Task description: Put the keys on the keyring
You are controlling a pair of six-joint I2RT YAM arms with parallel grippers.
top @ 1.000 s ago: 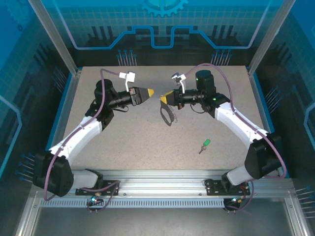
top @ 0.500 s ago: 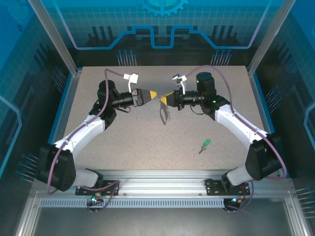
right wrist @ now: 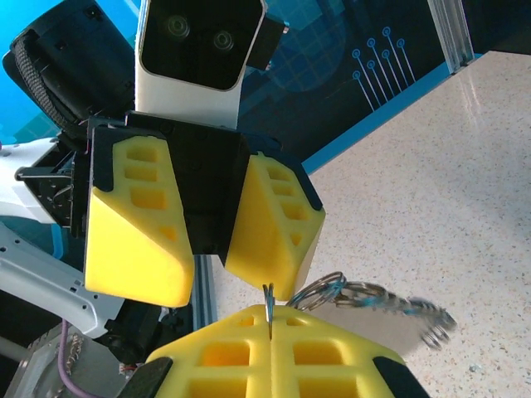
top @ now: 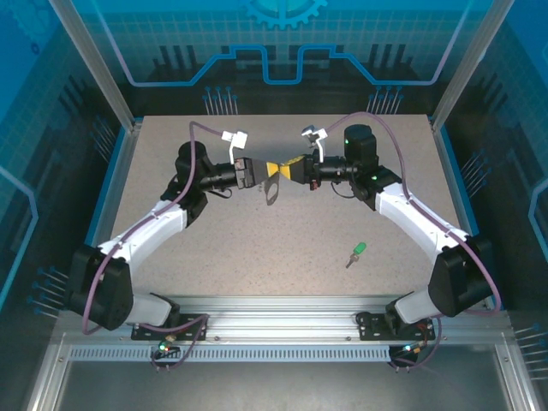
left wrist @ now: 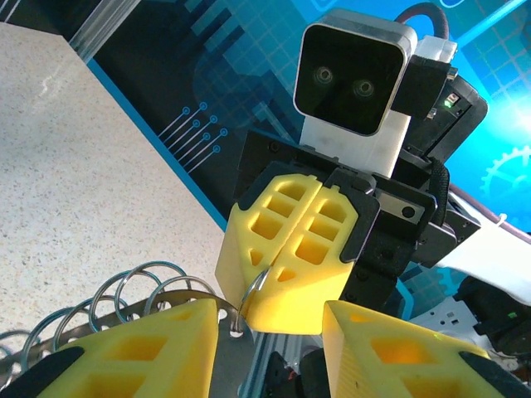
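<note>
Closing in since a second ago, the left gripper [left wrist: 270,332] meets the right gripper [right wrist: 270,323] over the table's [top: 214,248] far middle. Its jaws stand parted beside the keyring [left wrist: 141,286], which the right gripper pinches. The green key [top: 357,253] lies near the right front.

1. Top camera: the keyring [top: 272,186], hanging between the two arms, is too small to show its links. The blade of the key [top: 357,253] is a speck.
2. Left wrist: the left gripper [left wrist: 270,319] has its parted fingers [left wrist: 141,348] cut off at the bottom edge, and they cover part of the keyring.
3. Right wrist: the keyring's far end is blurred. Its pinched part is buried inside the right gripper [right wrist: 270,327].
</note>
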